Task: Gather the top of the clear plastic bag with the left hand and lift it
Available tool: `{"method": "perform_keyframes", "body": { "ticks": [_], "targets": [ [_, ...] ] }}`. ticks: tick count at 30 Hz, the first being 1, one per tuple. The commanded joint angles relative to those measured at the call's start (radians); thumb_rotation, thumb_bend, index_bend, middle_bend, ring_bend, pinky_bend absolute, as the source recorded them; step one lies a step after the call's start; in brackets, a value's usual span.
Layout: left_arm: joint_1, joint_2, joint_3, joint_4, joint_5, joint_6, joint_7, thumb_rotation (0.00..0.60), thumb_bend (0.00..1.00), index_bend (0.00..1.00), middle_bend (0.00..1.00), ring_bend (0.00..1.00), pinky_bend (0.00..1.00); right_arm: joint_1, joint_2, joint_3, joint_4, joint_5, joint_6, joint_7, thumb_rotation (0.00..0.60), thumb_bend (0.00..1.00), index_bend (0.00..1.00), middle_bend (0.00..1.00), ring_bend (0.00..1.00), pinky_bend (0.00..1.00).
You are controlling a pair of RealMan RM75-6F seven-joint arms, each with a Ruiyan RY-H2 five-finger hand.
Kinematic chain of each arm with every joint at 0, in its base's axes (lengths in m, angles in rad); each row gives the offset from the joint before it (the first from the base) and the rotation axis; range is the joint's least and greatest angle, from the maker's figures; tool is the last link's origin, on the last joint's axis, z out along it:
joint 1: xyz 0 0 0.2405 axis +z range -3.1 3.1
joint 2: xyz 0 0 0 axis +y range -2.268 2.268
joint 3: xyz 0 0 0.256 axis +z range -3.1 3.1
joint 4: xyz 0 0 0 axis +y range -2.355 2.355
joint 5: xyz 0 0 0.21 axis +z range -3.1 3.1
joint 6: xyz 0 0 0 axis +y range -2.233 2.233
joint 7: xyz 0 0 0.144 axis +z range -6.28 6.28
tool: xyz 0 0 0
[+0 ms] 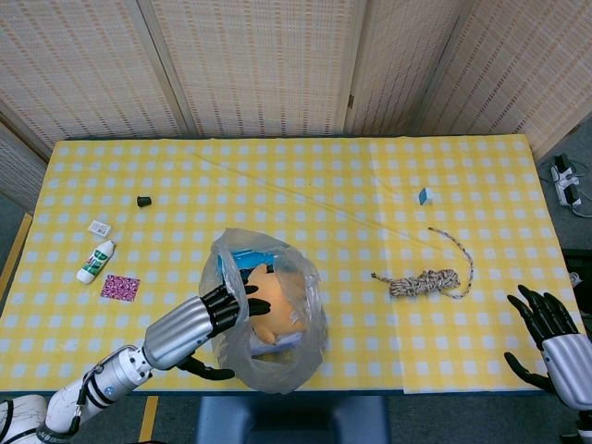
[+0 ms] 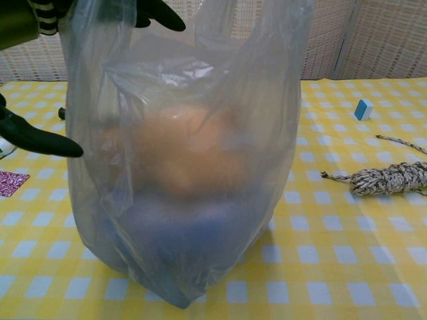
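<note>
The clear plastic bag stands near the table's front edge, its mouth open upward. An orange plush toy and a blue item lie inside it. In the chest view the bag fills the middle of the frame. My left hand presses against the bag's left side. Its fingers reach the top rim and its thumb is spread apart below, so it holds nothing. My right hand hangs open at the table's front right corner, far from the bag.
A coiled rope lies right of the bag, with a small blue block beyond it. A glue bottle, a pink patterned square, a white eraser and a black cap sit at the left.
</note>
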State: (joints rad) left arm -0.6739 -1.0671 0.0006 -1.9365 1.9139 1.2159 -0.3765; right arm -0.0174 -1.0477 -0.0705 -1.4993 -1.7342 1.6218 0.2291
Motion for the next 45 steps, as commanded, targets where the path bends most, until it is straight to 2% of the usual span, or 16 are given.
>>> {"method": "perform_keyframes", "body": {
  "ticks": [1,8,20,25,30,37,45],
  "targets": [
    [-0.019,0.001,-0.008,-0.020,-0.018,-0.024,0.011,0.600,0.05,0.12,0.17,0.01,0.00,-0.001,0.001,-0.001,0.002,-0.001,0.003,0.004,0.600,0.34,0.00,0.00,0.00,0.00],
    [-0.045,0.012,-0.011,-0.052,-0.032,-0.052,-0.015,0.600,0.05,0.11,0.17,0.01,0.00,-0.002,0.001,0.000,0.006,0.000,0.008,0.012,0.600,0.34,0.00,0.00,0.00,0.00],
    [-0.120,0.074,0.012,-0.074,-0.026,-0.092,-0.282,0.600,0.05,0.10,0.17,0.01,0.00,-0.001,0.001,0.000,0.009,0.002,0.005,0.013,0.600,0.34,0.00,0.00,0.00,0.00],
    [-0.143,0.084,0.021,-0.075,-0.022,-0.102,-0.358,0.600,0.05,0.10,0.17,0.01,0.00,-0.002,0.001,-0.001,0.008,0.001,0.009,0.012,0.600,0.34,0.00,0.00,0.00,0.00],
    [-0.163,0.077,0.022,-0.070,-0.019,-0.115,-0.380,0.600,0.05,0.10,0.17,0.01,0.00,-0.003,0.001,-0.001,0.010,0.000,0.010,0.012,0.600,0.34,0.00,0.00,0.00,0.00],
    [-0.195,0.042,-0.001,-0.068,-0.058,-0.146,-0.387,0.600,0.05,0.08,0.13,0.00,0.00,-0.004,-0.001,-0.003,0.010,0.000,0.010,0.008,0.600,0.34,0.00,0.00,0.00,0.00],
    [-0.227,0.021,-0.026,-0.056,-0.076,-0.128,-0.482,0.600,0.05,0.05,0.09,0.00,0.00,-0.002,-0.001,-0.003,0.012,0.002,0.004,0.008,0.600,0.34,0.00,0.00,0.00,0.00]
  ]
}}
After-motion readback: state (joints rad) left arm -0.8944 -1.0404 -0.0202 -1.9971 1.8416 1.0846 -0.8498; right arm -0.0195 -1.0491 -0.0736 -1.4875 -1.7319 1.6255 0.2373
